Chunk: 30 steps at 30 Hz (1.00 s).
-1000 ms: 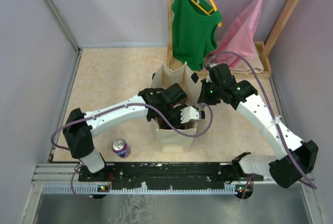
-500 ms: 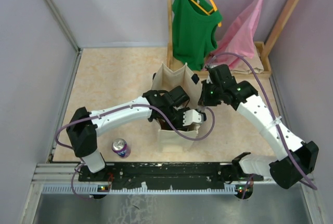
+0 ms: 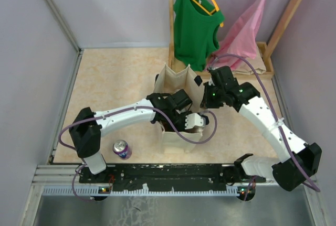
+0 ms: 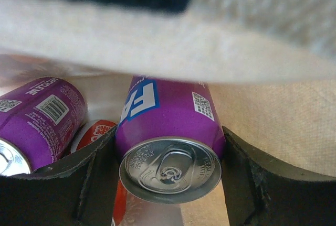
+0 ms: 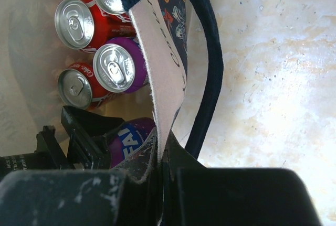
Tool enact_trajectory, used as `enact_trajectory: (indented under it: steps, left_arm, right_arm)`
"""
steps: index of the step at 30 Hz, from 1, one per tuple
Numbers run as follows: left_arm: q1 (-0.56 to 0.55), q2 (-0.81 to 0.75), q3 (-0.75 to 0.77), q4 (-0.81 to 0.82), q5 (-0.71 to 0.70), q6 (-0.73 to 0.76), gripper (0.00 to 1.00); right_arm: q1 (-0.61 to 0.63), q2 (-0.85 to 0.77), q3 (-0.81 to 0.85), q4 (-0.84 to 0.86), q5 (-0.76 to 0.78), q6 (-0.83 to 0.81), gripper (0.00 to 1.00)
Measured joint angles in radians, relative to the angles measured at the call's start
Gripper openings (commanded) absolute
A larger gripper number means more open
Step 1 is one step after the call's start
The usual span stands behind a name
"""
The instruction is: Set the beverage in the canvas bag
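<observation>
The beige canvas bag point(image 3: 178, 140) stands open at the table's middle. My left gripper point(image 3: 182, 119) reaches down inside it, shut on a purple beverage can point(image 4: 170, 126), which sits between the fingers point(image 4: 169, 173) with its silver top facing the camera. My right gripper point(image 3: 205, 93) is shut on the bag's right rim point(image 5: 165, 79), pinching the cloth next to the navy strap point(image 5: 210, 63). The held can also shows in the right wrist view point(image 5: 128, 139). Another purple can point(image 3: 122, 149) stands on the table, left of the bag.
Several cans lie in the bag: red ones and a purple one point(image 5: 118, 68), besides the held one. A green tank top point(image 3: 195, 24) and a pink garment point(image 3: 244, 32) hang on a wooden rack behind the bag.
My left gripper has sunk deeper into the bag with the purple can. My right gripper has kept its hold on the rim, almost still.
</observation>
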<state>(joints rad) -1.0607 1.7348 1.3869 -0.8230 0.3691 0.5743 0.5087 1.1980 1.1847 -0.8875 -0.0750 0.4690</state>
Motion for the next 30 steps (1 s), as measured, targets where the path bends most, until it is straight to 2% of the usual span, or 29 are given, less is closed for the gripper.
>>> enact_trajectory:
  steps: [3, 6, 9, 13, 15, 19, 30]
  left_arm:
    - [0.000, 0.004, -0.003, 0.006, -0.002, 0.000, 0.07]
    - [0.000, 0.007, -0.005, 0.010, -0.004, 0.000, 0.28]
    - [-0.003, 0.008, -0.008, 0.014, -0.010, 0.000, 0.54]
    - [-0.004, 0.008, -0.010, 0.017, -0.013, -0.002, 0.76]
    - [-0.004, 0.008, -0.011, 0.018, -0.014, -0.002, 0.84]
    - [-0.004, 0.008, -0.011, 0.032, -0.019, -0.002, 0.90]
    - [-0.004, 0.004, 0.028, 0.005, -0.049, -0.020, 0.91]
  right_arm:
    - [0.000, 0.000, -0.001, -0.001, 0.000, 0.000, 0.00]
    - [0.000, 0.000, -0.006, 0.000, 0.001, 0.000, 0.00]
    - [0.000, -0.002, -0.007, 0.000, 0.002, 0.001, 0.00]
    - [0.000, -0.002, -0.007, 0.000, 0.002, 0.004, 0.00]
    - [0.000, -0.002, -0.007, 0.000, 0.002, 0.004, 0.00]
    - [0.000, -0.002, -0.007, 0.000, 0.002, 0.004, 0.00]
    - [0.000, -0.003, -0.008, 0.014, 0.002, 0.004, 0.00]
